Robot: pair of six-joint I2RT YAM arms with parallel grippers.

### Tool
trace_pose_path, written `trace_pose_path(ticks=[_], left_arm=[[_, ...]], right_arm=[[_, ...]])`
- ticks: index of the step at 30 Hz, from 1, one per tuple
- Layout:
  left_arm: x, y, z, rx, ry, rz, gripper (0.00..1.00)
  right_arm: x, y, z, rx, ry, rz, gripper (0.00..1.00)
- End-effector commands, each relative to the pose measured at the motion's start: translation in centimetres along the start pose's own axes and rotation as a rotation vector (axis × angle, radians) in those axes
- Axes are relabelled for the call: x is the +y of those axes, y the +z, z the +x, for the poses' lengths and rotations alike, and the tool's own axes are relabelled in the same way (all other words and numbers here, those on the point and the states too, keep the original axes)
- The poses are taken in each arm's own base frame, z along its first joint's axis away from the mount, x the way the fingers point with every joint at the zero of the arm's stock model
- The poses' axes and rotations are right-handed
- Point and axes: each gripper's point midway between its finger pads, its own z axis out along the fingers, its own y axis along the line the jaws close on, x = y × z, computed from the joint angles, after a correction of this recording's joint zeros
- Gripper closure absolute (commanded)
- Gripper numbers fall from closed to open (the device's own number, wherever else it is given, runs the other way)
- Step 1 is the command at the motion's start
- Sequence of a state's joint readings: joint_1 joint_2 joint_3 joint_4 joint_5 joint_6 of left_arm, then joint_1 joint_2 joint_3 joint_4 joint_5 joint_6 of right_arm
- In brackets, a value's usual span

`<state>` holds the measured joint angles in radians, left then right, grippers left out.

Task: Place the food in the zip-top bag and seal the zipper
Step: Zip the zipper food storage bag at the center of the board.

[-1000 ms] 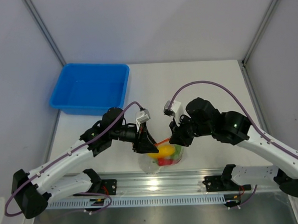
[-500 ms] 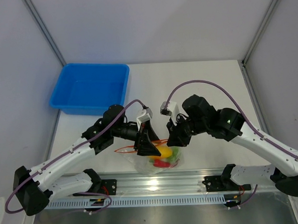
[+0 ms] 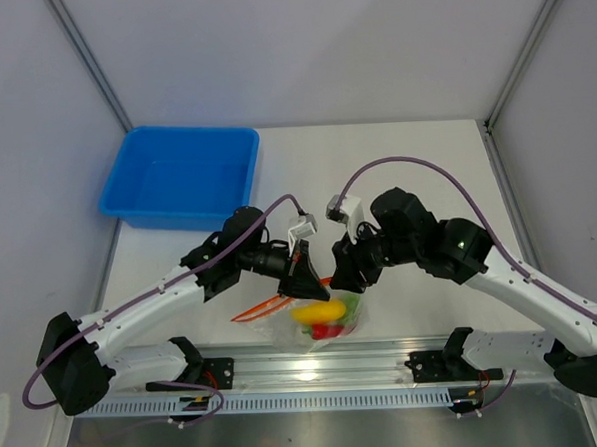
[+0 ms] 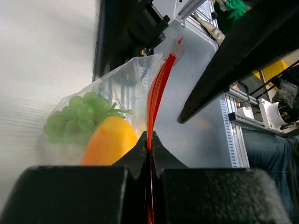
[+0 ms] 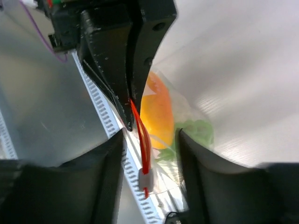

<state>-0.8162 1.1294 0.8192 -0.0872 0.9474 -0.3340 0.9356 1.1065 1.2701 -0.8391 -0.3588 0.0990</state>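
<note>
Clear zip-top bag (image 4: 122, 83) holding grape bunch (image 4: 77, 116) and yellow-orange piece (image 4: 105, 142), hanging under left end effector (image 4: 148, 140) clenched on zipper (image 4: 158, 91), right end effector (image 5: 149, 140) released around its end, blue bin (image 3: 178, 212) behind left end effector, white desk (image 3: 406, 168)

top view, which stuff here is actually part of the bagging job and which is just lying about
Part of the job:
zip-top bag
zipper
grape bunch, yellow-orange piece and red piece, all inside the bag
left gripper, shut on the zipper
right gripper, open, with the zipper between its fingers

Lying about:
blue bin, at the far left, apart from both arms
</note>
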Motion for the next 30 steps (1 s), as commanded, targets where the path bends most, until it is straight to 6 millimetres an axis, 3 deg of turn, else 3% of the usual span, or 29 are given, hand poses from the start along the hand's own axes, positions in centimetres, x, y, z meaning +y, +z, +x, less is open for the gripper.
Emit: trace_pose_path(ticks=[1,3,4,5,11,15,21,30], left_arm=[[-1.0,0.1,-1.0,-0.030,0.018,0.034,0.99],[-0.9,0.0,-0.8,-0.029,0.014,0.032,1.00],[-0.8,0.0,-0.8,-0.033,0.013,0.026,0.99],[-0.8,-0.1,-0.8,-0.036,0.012,0.024,0.99],[-0.7,-0.5,-0.5,-0.042,-0.004,0.028,1.00],[-0.9,-0.5,-0.7,-0.057,0.010,0.044,0.99],[-0.8,-0.7,-0.6,-0.058,-0.002,0.054,0.99],[-1.1,-1.0,-0.1,-0.067,-0.019,0.104,0.99]], right_arm=[[-1.7,-1.7,-2.5,-0.153,-0.013,0.126,0.30],[-2.2,-2.1,-2.2,-0.155,0.003,0.165,0.17],[-2.8,-2.7,-2.4,-0.175,0.011,0.206,0.04],[-3.1,-3.1,-2.4,-0.191,0.020,0.232,0.01],[-3.6,-4.9,-2.5,-0.349,0.007,0.249,0.01],[-2.0,-4.7,-1.4,-0.366,0.004,0.136,0.02],[1.5,-3.1,0.6,-0.349,-0.035,-0.109,0.20],[2.0,-2.2,1.4,-0.367,-0.061,-0.171,0.27]])
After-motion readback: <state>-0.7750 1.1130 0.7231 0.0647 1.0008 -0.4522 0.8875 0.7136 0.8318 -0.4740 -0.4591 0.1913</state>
